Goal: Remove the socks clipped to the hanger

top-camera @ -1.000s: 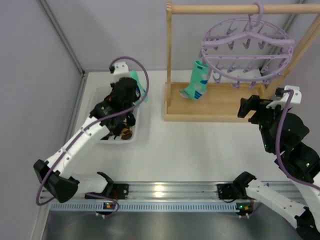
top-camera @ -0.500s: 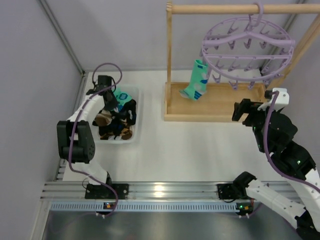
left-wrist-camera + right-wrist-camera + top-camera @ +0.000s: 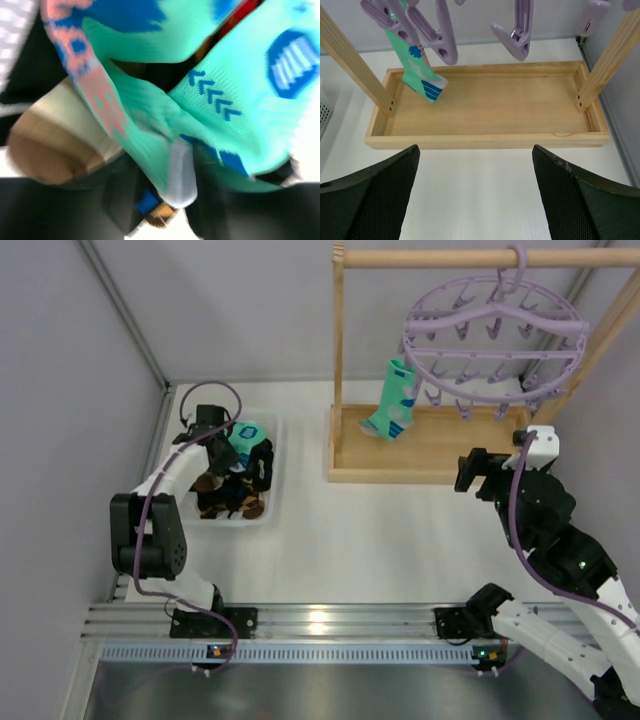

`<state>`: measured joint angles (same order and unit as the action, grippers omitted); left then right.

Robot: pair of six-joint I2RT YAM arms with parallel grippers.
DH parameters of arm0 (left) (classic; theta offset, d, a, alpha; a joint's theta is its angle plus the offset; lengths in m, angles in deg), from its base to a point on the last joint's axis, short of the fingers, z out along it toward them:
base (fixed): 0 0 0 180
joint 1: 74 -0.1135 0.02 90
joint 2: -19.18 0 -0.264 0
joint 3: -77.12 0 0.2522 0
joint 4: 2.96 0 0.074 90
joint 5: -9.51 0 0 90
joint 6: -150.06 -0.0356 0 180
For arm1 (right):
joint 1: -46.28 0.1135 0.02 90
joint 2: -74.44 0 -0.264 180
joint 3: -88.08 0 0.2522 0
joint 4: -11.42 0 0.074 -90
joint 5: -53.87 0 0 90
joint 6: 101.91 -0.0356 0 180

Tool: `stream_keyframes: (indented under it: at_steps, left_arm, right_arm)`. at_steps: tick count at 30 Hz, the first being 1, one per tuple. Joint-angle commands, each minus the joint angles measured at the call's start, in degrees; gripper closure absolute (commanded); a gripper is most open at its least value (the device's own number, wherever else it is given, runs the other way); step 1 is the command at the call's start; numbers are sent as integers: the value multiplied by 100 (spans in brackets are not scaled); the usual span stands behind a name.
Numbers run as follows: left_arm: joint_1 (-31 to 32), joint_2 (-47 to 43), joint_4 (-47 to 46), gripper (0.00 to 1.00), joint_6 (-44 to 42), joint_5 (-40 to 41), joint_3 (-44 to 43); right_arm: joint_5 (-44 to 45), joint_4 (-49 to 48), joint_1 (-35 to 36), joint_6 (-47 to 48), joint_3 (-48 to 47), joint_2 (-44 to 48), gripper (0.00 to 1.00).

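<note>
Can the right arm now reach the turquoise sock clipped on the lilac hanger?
Probably yes: the right gripper is open, and nothing stands between it and the turquoise sock.

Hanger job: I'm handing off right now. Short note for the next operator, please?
Left gripper: low over the bin, jaws hidden; cannot tell whether it holds anything.
Right gripper: open, empty, facing the wooden tray under the hanger.
Done: several socks lie in the bin.
Left: one turquoise sock hangs clipped at the hanger's left side; unclip it and bin it.
</note>
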<state>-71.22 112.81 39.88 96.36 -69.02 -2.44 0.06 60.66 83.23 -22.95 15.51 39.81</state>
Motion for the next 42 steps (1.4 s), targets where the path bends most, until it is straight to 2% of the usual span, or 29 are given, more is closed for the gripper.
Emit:
stream_keyframes:
  at_steps: [1, 3, 4, 6, 7, 12, 16, 18, 20, 21, 24, 26, 27, 29, 30, 31, 32, 33, 37, 42]
  left_arm:
    - [-6, -967, -34, 45, 27, 111, 15]
    - [-6, -1406, -8, 32, -8, 58, 23]
    - [-6, -1556, 18, 20, -43, 14, 15]
    - [-6, -1942, 115, 5, -113, -39, -29]
    - [-6, -2058, 168, 2, -131, -48, -64]
    - [3, -2778, 274, 2, -272, -662, -205]
    - [397, -3139, 247, 2, -439, -1285, -284]
    - [739, -3271, 256, 2, -561, -1200, -337]
    - [1398, -3368, 247, 2, -606, -989, -372]
    - [1800, -3377, 247, 2, -658, -1058, -390]
    - [2513, -3377, 256, 2, -755, -1338, -399]
    - [2848, -3447, 256, 2, -834, -1279, -276]
    - [3111, -3613, 273, 2, -843, -1000, -197]
    - [3228, -3824, 282, 2, -852, -979, -48]
    - [3228, -3973, 326, 2, -869, -997, 84]
    - [3228, -4201, 405, 2, -887, -988, 111]
    - [3228, -4316, 484, 2, -931, -971, 129]
    - [3237, -4396, 589, 2, -1027, -945, 129]
    - [3228, -4721, 1309, 2, -1317, -1032, 15]
    - [3228, -5152, 1469, 2, -1844, -1383, 199]
  right_arm:
    - [-32, -261, -12, -143, 202, 36, 10]
    - [-94, -322, -12, -196, 386, 9, 9]
    - [-155, -375, -12, -257, 440, 0, 9]
    - [-286, -445, -21, -319, 571, -70, 8]
    - [-348, -472, -38, -371, 607, -96, 8]
    - [-533, -639, -118, -503, 783, -149, 8]
    - [-665, -788, -153, -530, 958, -35, 7]
    - [-657, -1129, -153, -469, 1212, 44, 7]
    - [-639, -1490, -153, -337, 1615, 149, 8]
    - [-726, -1970, -170, -232, 1801, 219, 8]
    - [-850, -2650, -232, 94, 2408, 335, 1]
    - [-937, -3055, -511, 7, 2601, 28, 1]
    - [-1347, -3169, -670, -55, 2620, -139, 0]
    - [-2094, -3695, -1074, -99, 2698, -692, 1]
    - [-2951, -3994, -1476, -64, 2769, -842, 1]
    - [-3333, -4345, -1671, -38, 2865, -1122, 1]
    - [-3711, -5288, -1987, -38, 3092, -1264, 1]
    - [-4255, -5706, -2138, -29, 3199, -1387, 1]
    - [-5085, -7307, -2701, 120, 3244, -2535, 1]
    - [-5868, -8731, -2913, 551, 2840, -3917, 1]
